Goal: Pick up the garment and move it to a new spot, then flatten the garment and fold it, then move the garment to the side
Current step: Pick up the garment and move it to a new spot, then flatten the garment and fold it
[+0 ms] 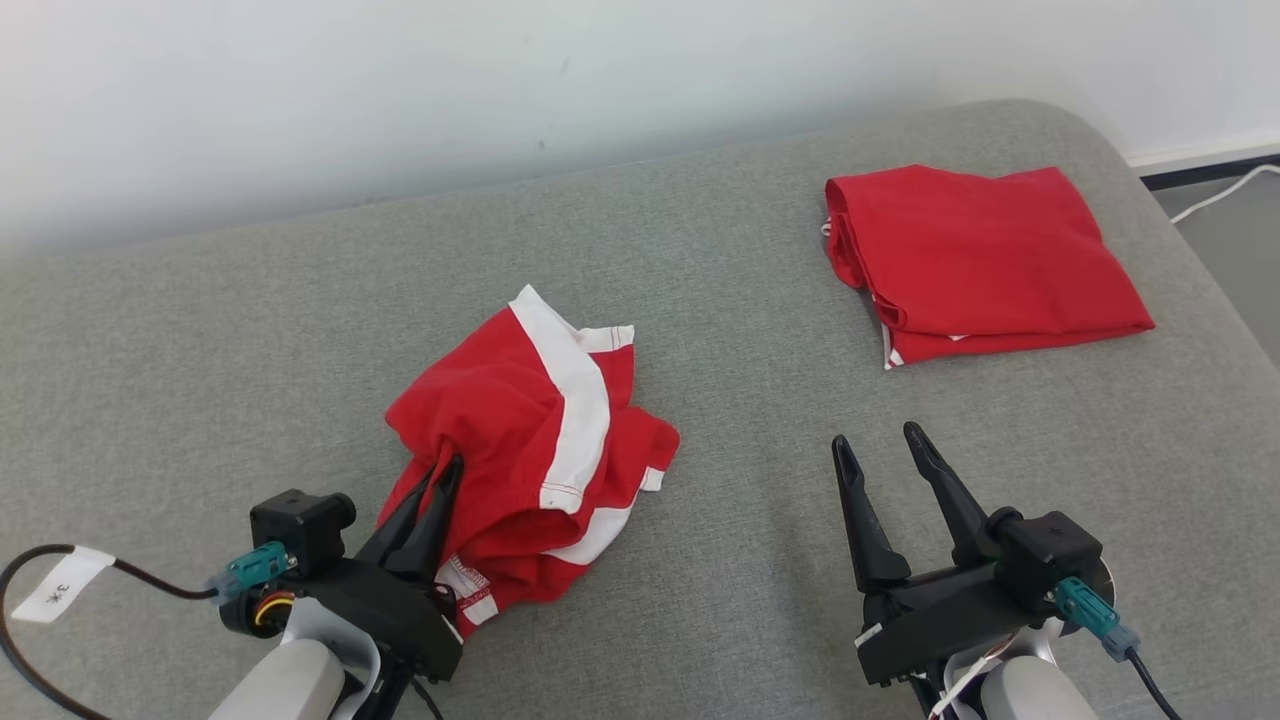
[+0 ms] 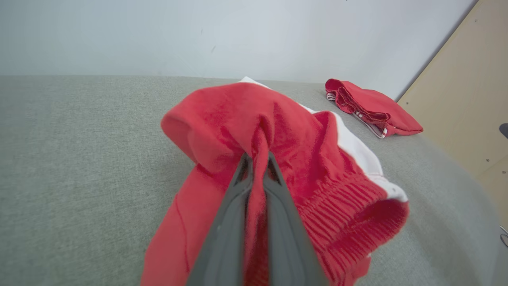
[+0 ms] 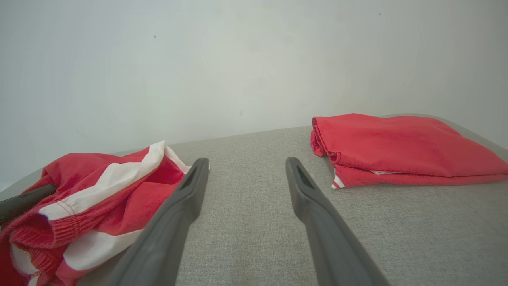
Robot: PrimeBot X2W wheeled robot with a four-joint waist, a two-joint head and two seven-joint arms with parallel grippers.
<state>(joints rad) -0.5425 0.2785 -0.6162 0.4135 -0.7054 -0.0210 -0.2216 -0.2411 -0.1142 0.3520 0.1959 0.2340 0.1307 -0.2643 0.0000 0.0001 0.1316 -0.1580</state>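
Well left of the folded red fabric bundle (image 1: 985,260), the crumpled red-and-white cloth shorts (image 1: 530,450) are pinched in the clamped left gripper (image 1: 446,468) — only the pickup seems begun; moving, flattening and folding remain. The right gripper (image 1: 876,436) is held spread, empty.

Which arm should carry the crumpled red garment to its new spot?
Left. The left gripper has its fingers shut on a fold of the crumpled red garment, clearest in its wrist view. The right gripper stands open over the bare grey cushion, touching no cloth.
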